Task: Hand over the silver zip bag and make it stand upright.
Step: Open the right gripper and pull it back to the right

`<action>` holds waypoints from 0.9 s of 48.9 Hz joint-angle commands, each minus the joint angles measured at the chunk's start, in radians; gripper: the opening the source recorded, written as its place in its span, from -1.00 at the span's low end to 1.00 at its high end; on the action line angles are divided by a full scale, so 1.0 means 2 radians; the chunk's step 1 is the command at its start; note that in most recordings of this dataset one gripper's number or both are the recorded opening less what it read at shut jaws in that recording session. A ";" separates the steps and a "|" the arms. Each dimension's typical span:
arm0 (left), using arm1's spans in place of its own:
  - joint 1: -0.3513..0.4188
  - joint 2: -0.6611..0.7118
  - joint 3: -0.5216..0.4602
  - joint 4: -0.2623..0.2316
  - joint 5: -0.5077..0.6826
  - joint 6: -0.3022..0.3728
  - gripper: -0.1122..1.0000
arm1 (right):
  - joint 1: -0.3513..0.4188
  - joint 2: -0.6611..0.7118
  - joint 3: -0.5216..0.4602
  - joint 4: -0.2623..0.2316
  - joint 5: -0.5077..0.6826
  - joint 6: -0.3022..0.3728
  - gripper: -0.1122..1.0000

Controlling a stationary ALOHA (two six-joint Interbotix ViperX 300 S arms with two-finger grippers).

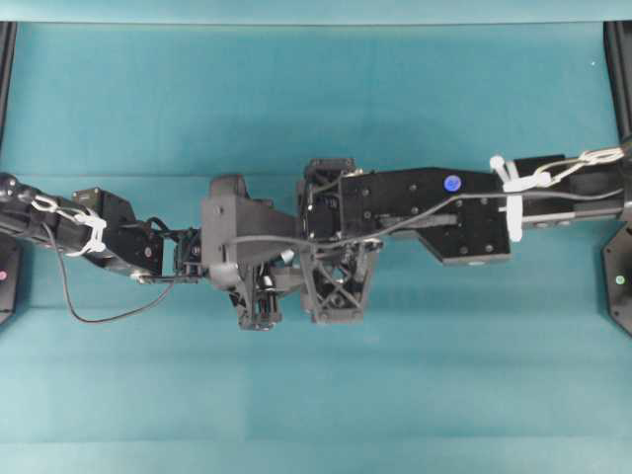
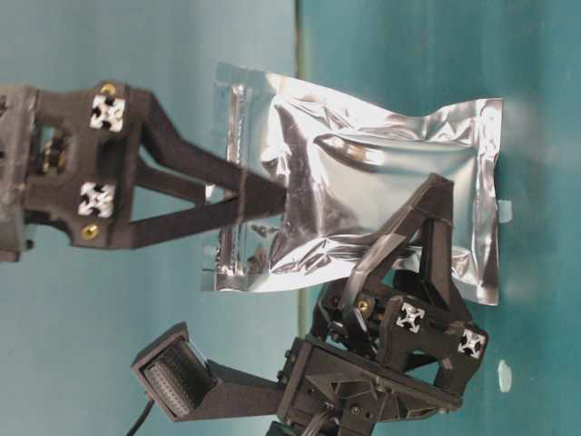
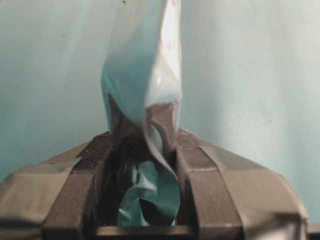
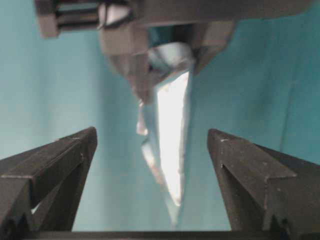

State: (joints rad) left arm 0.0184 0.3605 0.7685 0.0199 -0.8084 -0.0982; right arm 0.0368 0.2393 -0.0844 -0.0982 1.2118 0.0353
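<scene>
Left hand (image 3: 142, 150) pinching silver zip bag (image 2: 363, 182)

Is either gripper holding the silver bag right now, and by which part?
The left gripper pinches the silver zip bag at one end edge. The right gripper stands open astride it, gripping nothing.

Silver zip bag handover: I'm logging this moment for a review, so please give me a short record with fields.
bag: silver zip bag, held in the air
left gripper: shut on one end of the bag
right gripper: jaws wide open on either side of the bag, clear of it
holder: left gripper alone
upright: not yet stood on the teal table
</scene>
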 commanded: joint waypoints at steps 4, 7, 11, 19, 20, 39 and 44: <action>-0.002 -0.002 -0.001 0.001 -0.002 0.001 -0.29 | -0.012 -0.045 0.002 -0.005 -0.012 0.028 0.84; -0.002 -0.002 -0.001 0.001 -0.002 0.001 -0.29 | -0.015 -0.065 0.014 -0.005 -0.028 0.041 0.84; -0.002 -0.002 -0.001 0.001 -0.001 0.001 -0.29 | -0.018 -0.091 0.039 -0.005 -0.048 0.052 0.84; -0.004 -0.004 0.000 0.001 -0.001 0.001 -0.29 | -0.018 -0.142 0.101 -0.005 -0.077 0.064 0.84; -0.004 -0.004 0.000 0.001 -0.001 0.001 -0.29 | -0.018 -0.148 0.108 -0.005 -0.080 0.065 0.84; -0.005 -0.005 0.002 0.001 0.002 0.001 -0.29 | -0.015 -0.236 0.199 -0.004 -0.159 0.077 0.84; -0.005 -0.006 0.000 0.001 0.005 0.001 -0.29 | -0.012 -0.249 0.213 -0.004 -0.163 0.077 0.84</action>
State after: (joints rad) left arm 0.0123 0.3605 0.7731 0.0199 -0.8007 -0.0951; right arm 0.0046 -0.2194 0.3405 -0.1058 0.8989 0.1779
